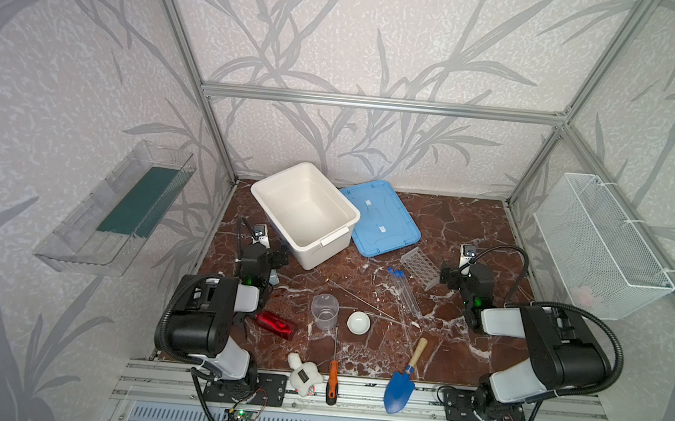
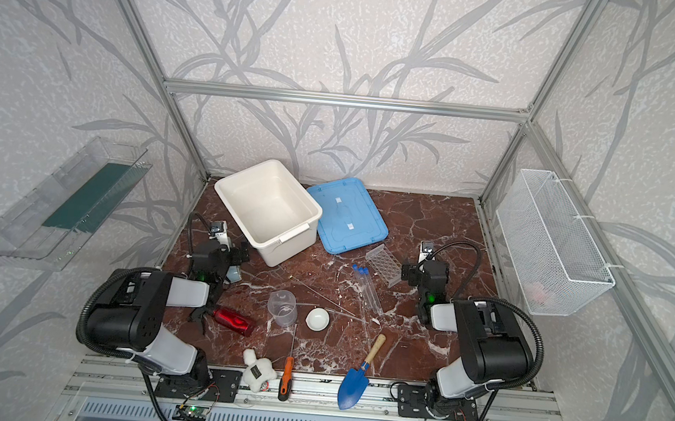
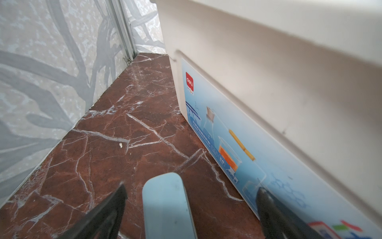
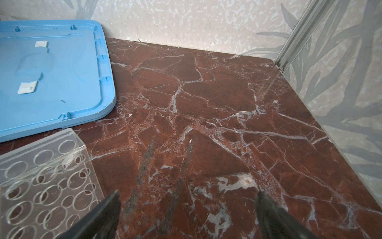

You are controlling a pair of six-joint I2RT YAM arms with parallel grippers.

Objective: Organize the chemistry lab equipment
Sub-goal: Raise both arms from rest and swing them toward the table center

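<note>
The brown marble table [image 1: 472, 219] is carrying everything. At its back a white storage tub [image 1: 315, 255] is standing open, with its blue lid [image 1: 399, 221] lying flat just beside it. In front of the lid the clear grid rack [image 1: 420, 266] is resting tilted on the marble. The three blue-capped test tubes [image 1: 404, 290] are lying side by side near it, toward the middle. The clear measuring beaker [image 1: 325, 312] is standing upright at the centre. The small white round dish [image 1: 359, 322] is sitting just beside it, and the thin clear rods [image 1: 365, 302] are lying loose behind them. A red bottle [image 1: 274, 324] is lying by the left arm. A blue trowel [image 1: 401, 386], an orange-handled screwdriver [image 1: 332, 380] and a white plush toy [image 1: 303, 377] are lining the front edge.

The left gripper [image 3: 192, 187] is hanging low beside the tub's labelled wall with its fingers spread wide. A pale blue rounded piece [image 3: 167, 207] is lying between them, and I cannot tell whether they are touching it. The right gripper [image 4: 189, 192] is hovering over bare marble, jaws apart and holding nothing, with the rack just beside one finger.
</note>
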